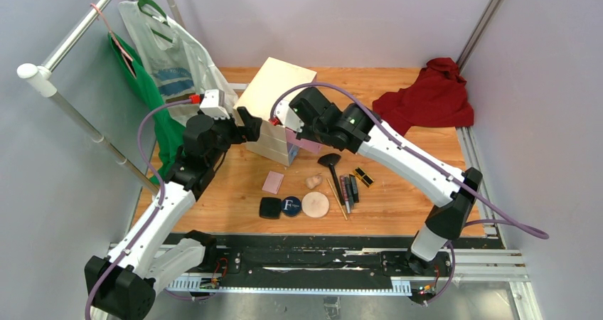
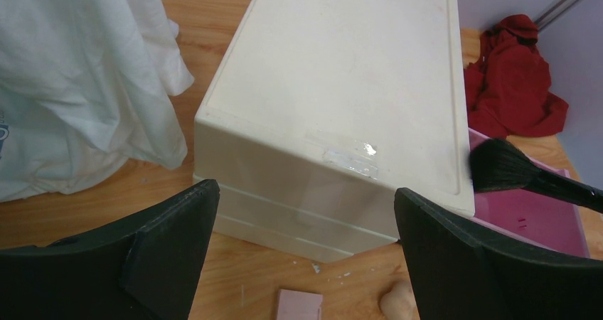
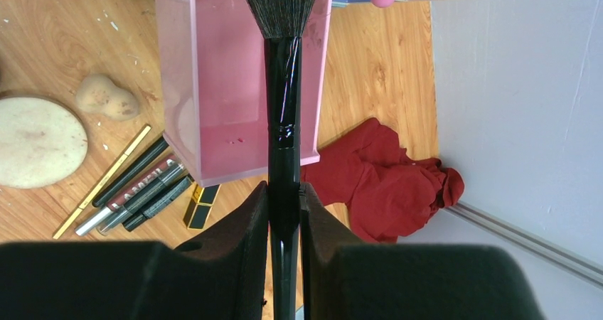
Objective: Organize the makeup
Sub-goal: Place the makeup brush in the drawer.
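My right gripper (image 3: 284, 192) is shut on the handle of a black brush (image 3: 281, 85). Its bristles hang over the open pink drawer (image 3: 213, 85) of the cream chest (image 1: 274, 92). My left gripper (image 2: 306, 190) stands open and holds nothing, close to the chest's near corner (image 2: 320, 252). On the table lie a pink square (image 1: 272, 182), black square compact (image 1: 269, 208), navy compact (image 1: 290, 206), beige puff (image 1: 315, 205), sponge (image 1: 313, 181), a second brush (image 1: 331, 165), pencils (image 1: 348, 189) and a lipstick (image 1: 364, 176).
A red cloth (image 1: 427, 99) lies crumpled at the back right. A white garment and a green one (image 1: 153, 99) hang from a metal rail (image 1: 71, 43) at the left, close to the chest.
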Robot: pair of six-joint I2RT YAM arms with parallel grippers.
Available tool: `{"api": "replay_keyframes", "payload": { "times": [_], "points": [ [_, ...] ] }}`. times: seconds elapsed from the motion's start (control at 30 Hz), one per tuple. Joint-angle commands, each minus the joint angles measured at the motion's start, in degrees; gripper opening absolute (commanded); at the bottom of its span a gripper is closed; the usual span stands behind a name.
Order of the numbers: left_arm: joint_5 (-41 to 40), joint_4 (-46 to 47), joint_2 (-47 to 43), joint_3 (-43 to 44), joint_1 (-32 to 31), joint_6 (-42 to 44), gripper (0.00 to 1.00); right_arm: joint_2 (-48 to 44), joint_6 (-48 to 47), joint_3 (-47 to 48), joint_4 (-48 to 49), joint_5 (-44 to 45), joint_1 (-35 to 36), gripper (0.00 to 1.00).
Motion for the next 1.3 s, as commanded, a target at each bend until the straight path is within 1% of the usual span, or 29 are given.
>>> {"api": "replay_keyframes", "payload": {
  "times": [0.0,0.2,0.47,0.97,1.17,1.27],
  "points": [
    [-0.30,1.64,-0.50,-0.54,0.08,-0.19,0.98,1.60,-0.92,4.03,-4.60,2.11,-0.63,0.01],
    [-0.31,1.76,-0.50,-0.55,0.03,-0.18,0.98,1.89,-0.82,5.60,-7.08,2.42,-0.57,0.01],
    [-0.27,1.85,-0.59,-0.50,0.02,-0.20,0.98,1.91,-0.55,5.36,-8.83,2.14,-0.59,0.01],
    [-0.54,1.85,-0.10,-0.37,0.02,-0.03,0.98,3.71,-0.81,5.03,-8.92,1.07,-0.77,0.01],
    [-0.68,2.00,-0.17,-0.71,0.05,-0.08,0.98,4.43,-0.64,4.98,-8.56,0.69,-1.11,0.05],
    [-0.78,2.07,-0.18,-0.85,0.02,-0.10,0.98,4.36,-0.46,5.03,-8.38,0.70,-1.19,0.09]
  ]
}}
